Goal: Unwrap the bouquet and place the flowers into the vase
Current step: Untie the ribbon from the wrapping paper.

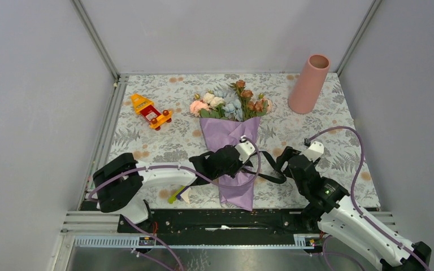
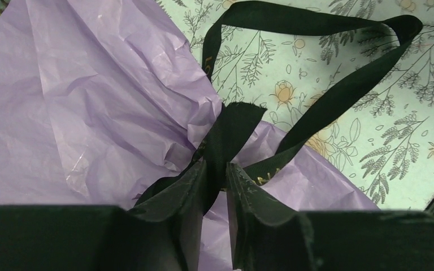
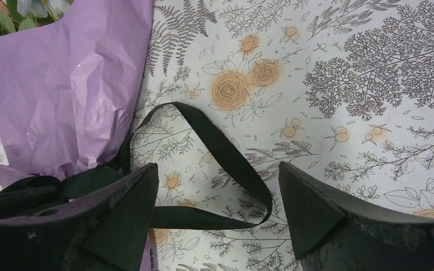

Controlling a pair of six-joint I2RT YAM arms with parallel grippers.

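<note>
My left hand (image 2: 216,169) pinched the ribbon (image 2: 339,96) near its knot; pulling might drag the bouquet (image 1: 231,135). Right hand (image 3: 217,169) gaped open.

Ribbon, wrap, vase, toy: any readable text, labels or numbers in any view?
Ribbon: faint gold lettering near the knot and on the upper loop in the left wrist view. It is too small and blurred to read.
Paper: none.
Vase: none visible.
Toy: none legible from the top view.
Tablecloth: floral print only, no words.
</note>
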